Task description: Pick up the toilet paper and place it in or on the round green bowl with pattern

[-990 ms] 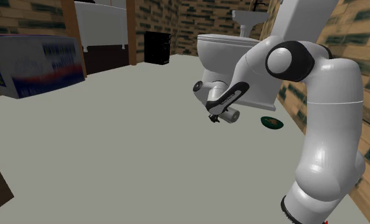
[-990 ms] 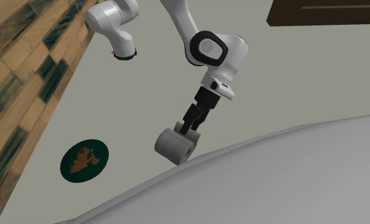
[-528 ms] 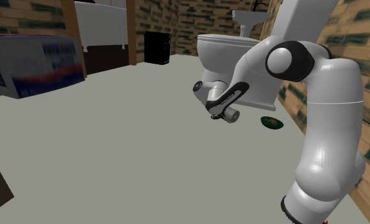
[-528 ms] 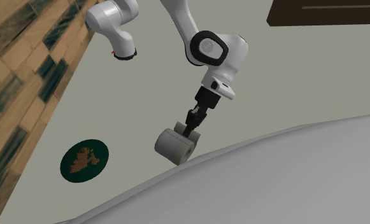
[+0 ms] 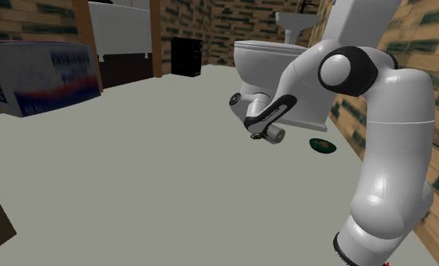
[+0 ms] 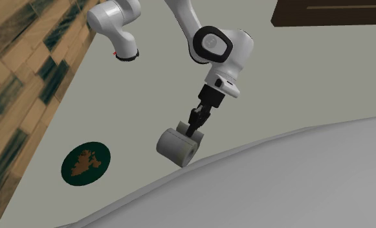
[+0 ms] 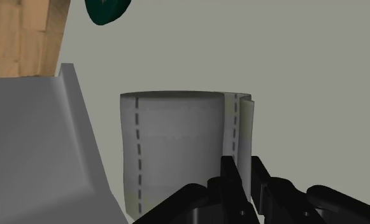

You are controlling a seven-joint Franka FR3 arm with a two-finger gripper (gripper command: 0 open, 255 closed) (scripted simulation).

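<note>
Grey perforated cylindrical roll (image 7: pixel 177 146) — clasped by tool (image 7: pixel 242 170).

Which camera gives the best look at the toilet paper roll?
The wrist view: the toilet paper roll looms close, with its perforation lines and loose end plain and the jaws clasping its edge. The second exterior view shows the whole roll from farther off. The shoulder view shows it small and distant.

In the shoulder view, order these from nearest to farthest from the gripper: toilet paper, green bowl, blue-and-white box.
1. toilet paper, held by the gripper.
2. green bowl, on the floor toward the view's right.
3. blue-and-white box, far left.
</note>
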